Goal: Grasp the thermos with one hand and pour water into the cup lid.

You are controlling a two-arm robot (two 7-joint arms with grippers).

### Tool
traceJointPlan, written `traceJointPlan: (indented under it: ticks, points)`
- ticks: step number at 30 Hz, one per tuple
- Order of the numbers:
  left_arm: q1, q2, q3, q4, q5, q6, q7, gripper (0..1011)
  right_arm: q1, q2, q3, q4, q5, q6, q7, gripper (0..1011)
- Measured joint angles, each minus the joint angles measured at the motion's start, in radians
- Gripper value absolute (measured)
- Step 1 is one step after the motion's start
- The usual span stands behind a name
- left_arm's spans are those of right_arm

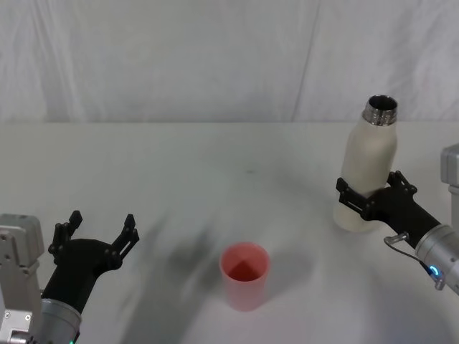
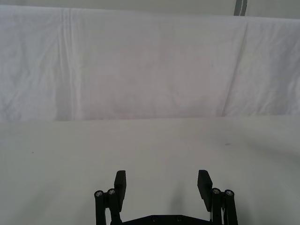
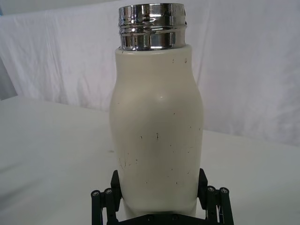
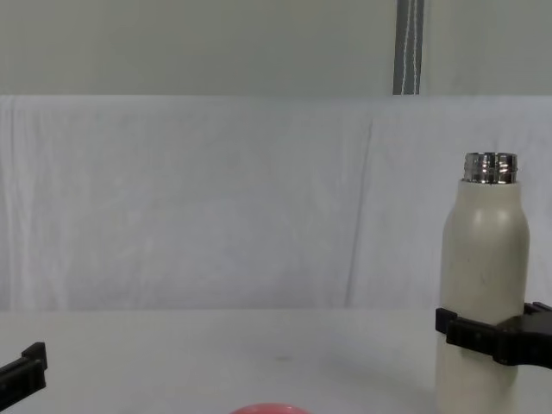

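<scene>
One thermos [image 1: 368, 168], one cup lid [image 1: 244, 275], two grippers.

The light is bright, soft and even over the white cloth-covered table [image 1: 215, 165]. In the head view, soft grey shadows lie on the cloth beside the small pink round cup lid [image 1: 244, 276] and near the black left gripper [image 1: 100, 233]. The shiny threaded steel neck of the tall cream-white thermos [image 3: 157, 136] carries sharp highlights in the right wrist view. The folds of the white backdrop curtain [image 4: 216, 198] are clear and in focus.
</scene>
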Motion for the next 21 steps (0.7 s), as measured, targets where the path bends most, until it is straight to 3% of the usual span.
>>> traceJointPlan:
  ticks: [21]
  points:
    - [0.0,0.0,0.0,0.0,0.0,0.0,0.0,1001,0.001,-0.014,-0.004,0.023,-0.006,-0.006,-0.003,950]
